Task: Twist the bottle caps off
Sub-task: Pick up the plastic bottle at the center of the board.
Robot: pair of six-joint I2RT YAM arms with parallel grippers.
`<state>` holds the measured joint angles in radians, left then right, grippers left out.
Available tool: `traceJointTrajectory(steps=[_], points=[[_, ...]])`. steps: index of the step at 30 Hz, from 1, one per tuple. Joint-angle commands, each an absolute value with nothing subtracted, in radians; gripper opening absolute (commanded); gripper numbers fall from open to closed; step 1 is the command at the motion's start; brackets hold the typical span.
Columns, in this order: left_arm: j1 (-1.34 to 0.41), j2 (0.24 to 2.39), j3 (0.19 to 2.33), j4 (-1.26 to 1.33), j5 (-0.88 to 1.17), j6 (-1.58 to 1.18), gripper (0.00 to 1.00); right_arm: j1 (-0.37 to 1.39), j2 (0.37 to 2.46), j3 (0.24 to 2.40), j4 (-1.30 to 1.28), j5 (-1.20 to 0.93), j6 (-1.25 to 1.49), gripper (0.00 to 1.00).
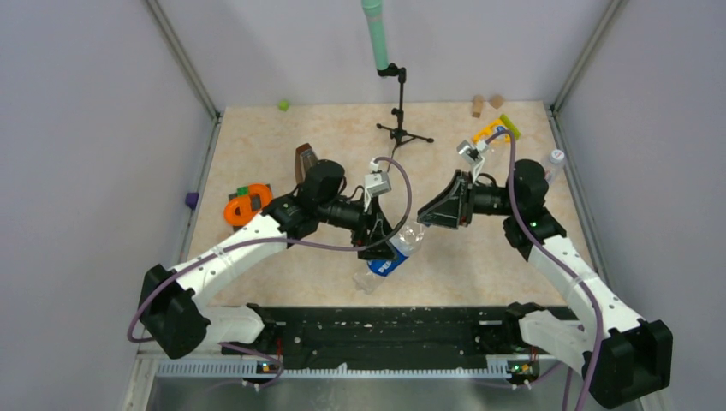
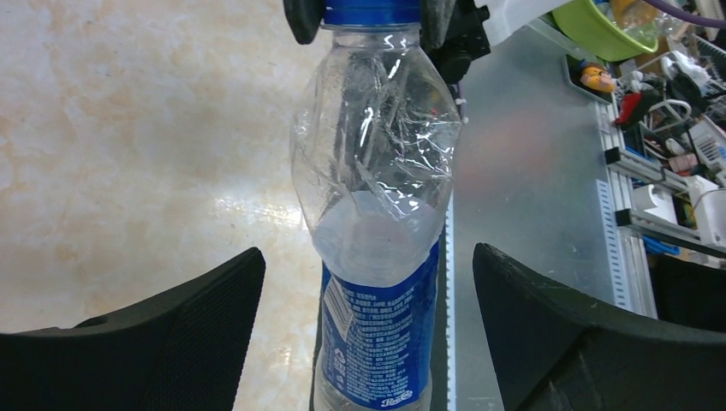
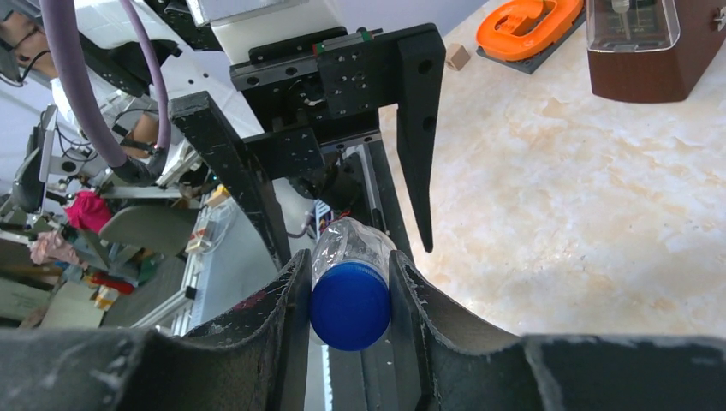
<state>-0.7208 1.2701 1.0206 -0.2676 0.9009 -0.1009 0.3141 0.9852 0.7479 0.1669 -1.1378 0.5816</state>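
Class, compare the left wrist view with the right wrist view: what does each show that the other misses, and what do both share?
Only the left wrist view: the crumpled side of the bottle and its blue-and-white label.
Only the right wrist view: an orange ring-shaped piece and a brown case on the table.
Both: the blue cap clamped in the right pincer, and the open left pincer, its fingers apart on either side of the bottle.

The left wrist view cuts the labelled bottle (image 2: 377, 257) off at the bottom edge and clips its blue cap (image 2: 370, 10) at the top. From above, the right gripper (image 1: 425, 219) hides most of that cap.
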Motion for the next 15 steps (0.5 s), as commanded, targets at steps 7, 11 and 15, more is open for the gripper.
traceJointTrajectory(steps=[7,11,15], points=[[-0.726,1.26,0.998,-0.285,0.894,-0.1,0.95,0.324,0.976,0.744,0.342,-1.169,0.642,0.0],[-0.726,1.248,0.988,-0.239,0.832,-0.119,0.92,0.323,0.978,0.733,0.409,-1.187,0.698,0.0],[-0.726,1.258,0.997,-0.191,0.932,-0.149,0.81,0.325,0.975,0.704,0.521,-1.165,0.775,0.0]])
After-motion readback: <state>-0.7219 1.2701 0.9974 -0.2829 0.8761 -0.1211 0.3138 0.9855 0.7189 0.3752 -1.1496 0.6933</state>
